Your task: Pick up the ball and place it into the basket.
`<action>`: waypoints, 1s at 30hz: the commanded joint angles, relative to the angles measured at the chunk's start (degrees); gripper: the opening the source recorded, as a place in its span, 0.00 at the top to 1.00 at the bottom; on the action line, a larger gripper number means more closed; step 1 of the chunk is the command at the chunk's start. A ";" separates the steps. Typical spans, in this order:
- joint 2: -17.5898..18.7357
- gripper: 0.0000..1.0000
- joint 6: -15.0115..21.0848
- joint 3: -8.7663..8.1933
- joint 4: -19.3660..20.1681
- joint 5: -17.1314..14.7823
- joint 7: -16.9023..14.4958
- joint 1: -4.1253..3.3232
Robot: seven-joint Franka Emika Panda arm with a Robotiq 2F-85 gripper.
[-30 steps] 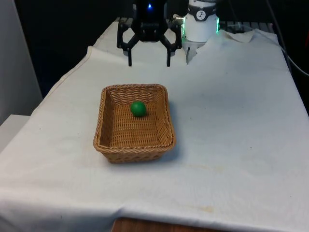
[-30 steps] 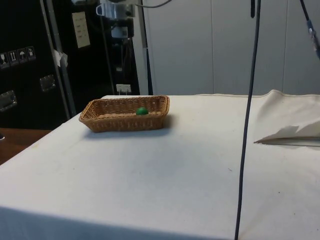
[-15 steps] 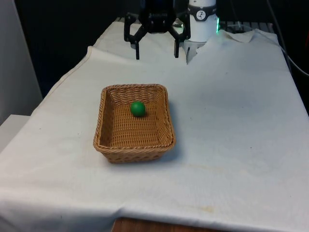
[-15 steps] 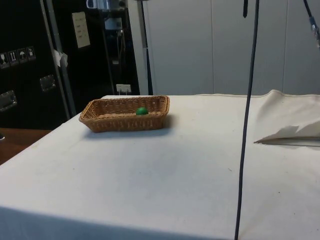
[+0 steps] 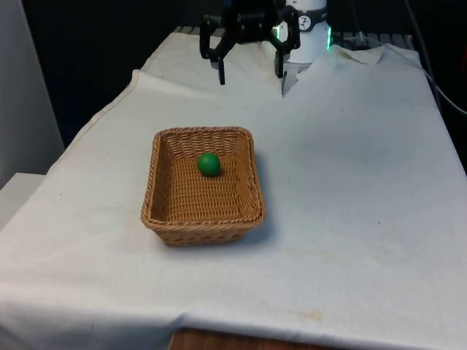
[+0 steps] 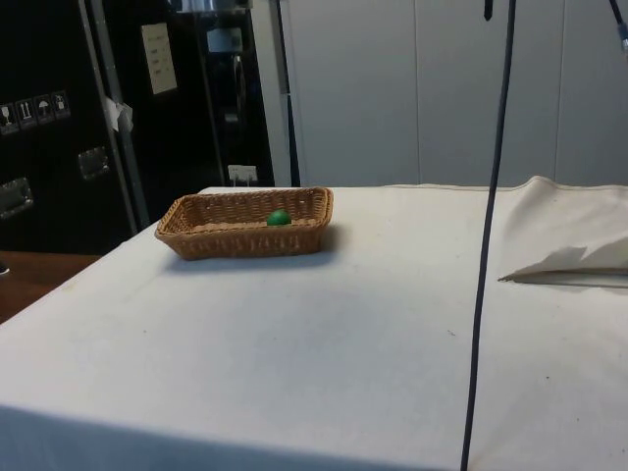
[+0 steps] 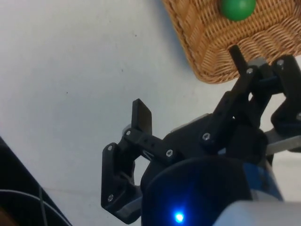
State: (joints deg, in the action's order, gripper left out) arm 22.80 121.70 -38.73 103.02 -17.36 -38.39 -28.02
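Observation:
A small green ball (image 5: 209, 163) lies inside the brown wicker basket (image 5: 156, 206), towards its far end. From the side the ball (image 6: 279, 218) peeks over the basket's rim (image 6: 209, 228). In the wrist view the ball (image 7: 238, 8) rests on the basket's woven floor (image 7: 207, 33). My black gripper (image 5: 249, 71) hangs high above the cloth, well beyond the basket's far end, open with nothing between its fingers. Its two fingers (image 7: 141, 118) spread wide over bare cloth beside the basket.
The basket sits left of centre on the white cloth (image 5: 350, 182). A raised fold of cloth (image 6: 569, 257) lies at the side view's right. A thin dark cable (image 6: 486, 245) hangs down in front of the side camera.
The gripper has risen and drawn back away from the basket, shifting towards the front view's right. It stays open. Ball and basket have not moved.

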 commanded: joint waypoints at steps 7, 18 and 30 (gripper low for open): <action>-0.92 0.00 0.23 0.63 1.32 0.06 -2.18 -0.11; -3.72 0.00 1.09 1.15 4.70 4.24 -0.80 -1.38; -6.93 0.00 3.04 2.58 9.74 11.06 3.72 -1.32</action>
State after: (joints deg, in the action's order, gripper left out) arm 16.44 123.42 -35.70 111.61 -7.39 -35.52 -28.76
